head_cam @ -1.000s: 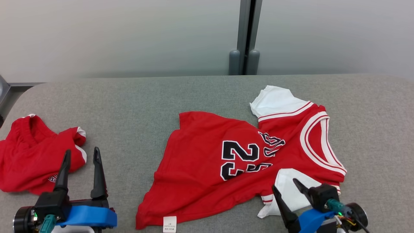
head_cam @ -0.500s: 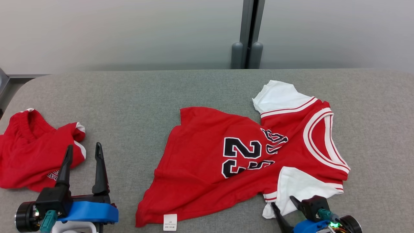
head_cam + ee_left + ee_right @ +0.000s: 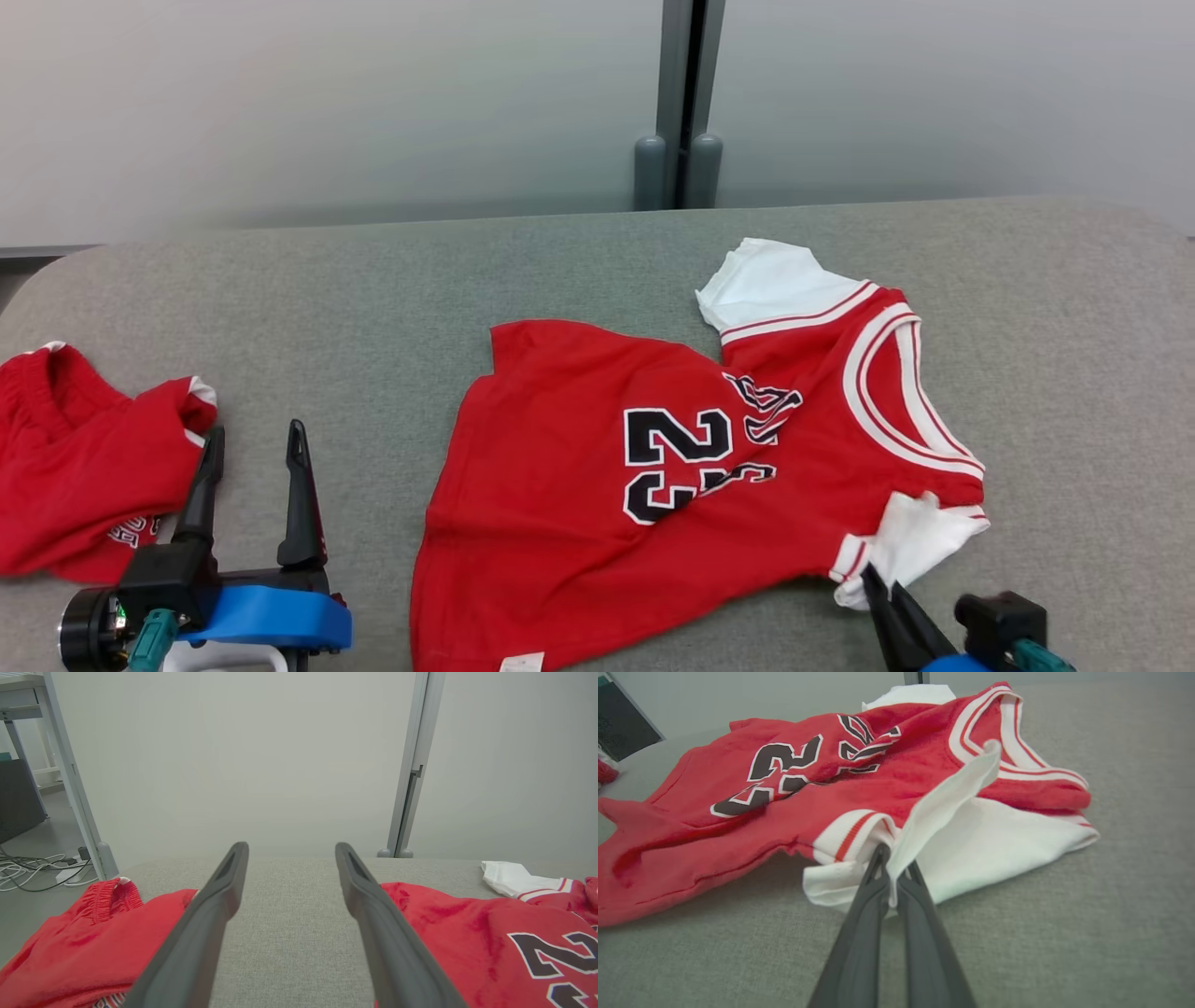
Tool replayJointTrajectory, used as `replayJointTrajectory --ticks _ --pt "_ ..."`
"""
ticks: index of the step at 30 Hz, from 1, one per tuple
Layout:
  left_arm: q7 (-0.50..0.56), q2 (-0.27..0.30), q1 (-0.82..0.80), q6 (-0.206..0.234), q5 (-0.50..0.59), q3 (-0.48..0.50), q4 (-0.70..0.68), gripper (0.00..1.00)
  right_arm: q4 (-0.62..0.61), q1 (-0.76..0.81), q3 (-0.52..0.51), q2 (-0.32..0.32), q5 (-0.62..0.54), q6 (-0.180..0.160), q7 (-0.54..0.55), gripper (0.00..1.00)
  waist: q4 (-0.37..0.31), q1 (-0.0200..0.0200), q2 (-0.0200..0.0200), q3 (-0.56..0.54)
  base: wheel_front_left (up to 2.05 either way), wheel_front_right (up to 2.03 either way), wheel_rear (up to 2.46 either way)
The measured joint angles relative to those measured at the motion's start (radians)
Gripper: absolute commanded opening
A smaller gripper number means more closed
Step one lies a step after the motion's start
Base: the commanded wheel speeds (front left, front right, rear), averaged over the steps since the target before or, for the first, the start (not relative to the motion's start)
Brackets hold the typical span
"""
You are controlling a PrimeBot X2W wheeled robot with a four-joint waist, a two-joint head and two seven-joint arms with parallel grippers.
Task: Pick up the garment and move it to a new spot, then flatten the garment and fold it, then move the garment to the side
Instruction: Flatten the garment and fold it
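Pinching shut on the near white sleeve, the right gripper has its two dark fingers pressed together with a fold of the sleeve's cloth standing up between them. A second ago those jaws stood apart over the same sleeve, which lay flat. Now the sleeve is bunched and narrower, drawn towards the right gripper at the lower right of the head view.

The left gripper is as it was, jaws wide apart and holding nothing, its fingers above bare grey cloth between the two red pieces.

The garment, a red jersey with a black 23, lies spread at the middle of the grey table, collar to the right and far sleeve flat. It still rests on the table. A second red garment lies crumpled at the left edge, well apart from the jersey. The head camera has shifted a little since then.
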Motion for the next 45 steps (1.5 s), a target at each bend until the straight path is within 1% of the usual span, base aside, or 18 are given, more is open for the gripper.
replayJointTrajectory --ticks 3,8,9,10,11,17,21,24,29,33,37,45 --pt "0.000 -0.007 0.002 -0.005 0.000 0.000 0.006 1.00 -0.055 0.059 -0.011 0.000 0.061 0.000 -0.011 0.00 -0.012 0.0000 0.0000 -0.003 0.00 0.00 0.00" --pt "0.000 -0.012 0.004 -0.009 0.003 0.002 0.010 1.00 -0.140 0.171 0.004 0.000 0.142 0.000 -0.009 0.00 -0.028 0.0000 0.0000 -0.006 0.00 0.00 0.00" --pt "0.000 -0.014 0.006 -0.009 0.003 0.003 0.011 1.00 -0.146 0.192 0.005 0.000 0.147 0.000 -0.003 0.13 -0.030 0.0000 0.0000 -0.007 0.00 0.00 0.00" --pt "0.000 -0.015 0.007 -0.009 0.003 0.004 0.012 1.00 -0.151 0.212 0.001 0.000 0.149 0.000 0.002 0.74 -0.033 0.0000 0.0000 -0.009 0.00 0.00 0.00" --pt "0.000 -0.016 0.008 -0.012 0.003 0.005 0.013 1.00 -0.157 0.228 -0.007 0.001 0.152 0.000 0.002 1.00 -0.035 -0.0001 0.0000 -0.009 0.00 0.00 0.00" --pt "0.000 -0.020 0.012 -0.016 0.007 0.013 0.010 1.00 -0.230 0.255 -0.089 0.000 0.117 0.000 -0.009 1.00 -0.045 0.0000 0.0000 -0.014 0.00 0.00 0.00" --pt "0.000 -0.025 0.019 -0.016 0.012 0.018 0.008 1.00 -0.303 0.236 -0.153 0.000 0.055 0.000 -0.001 1.00 -0.047 -0.0001 0.0000 -0.018 0.00 0.00 0.00" --pt "0.000 -0.028 0.019 -0.018 0.013 0.021 0.004 1.00 -0.360 0.149 -0.183 -0.002 -0.013 0.000 0.045 1.00 -0.045 -0.0001 0.0000 -0.016 0.00 0.00 0.00" --pt "0.000 -0.031 0.016 -0.022 0.016 0.022 -0.001 1.00 -0.370 0.008 -0.161 -0.044 -0.064 0.000 0.120 1.00 -0.036 -0.0001 0.0000 -0.001 0.00 0.00 0.00" --pt "0.000 -0.032 -0.002 -0.025 0.021 0.023 -0.004 1.00 -0.334 -0.121 -0.140 -0.081 -0.079 0.000 0.163 1.00 -0.023 -0.0001 0.0000 0.016 0.00 0.00 0.00" --pt "0.000 -0.034 -0.021 -0.028 0.022 0.020 -0.001 1.00 -0.264 -0.230 -0.126 -0.107 -0.086 0.000 0.211 1.00 -0.004 0.0000 0.0000 0.035 0.00 0.00 0.00" --pt "0.000 -0.039 -0.064 -0.035 0.023 0.001 0.005 1.00 -0.075 -0.403 -0.143 -0.175 -0.105 0.000 0.289 1.00 0.041 0.0000 0.0000 0.078 0.00 0.00 0.00"
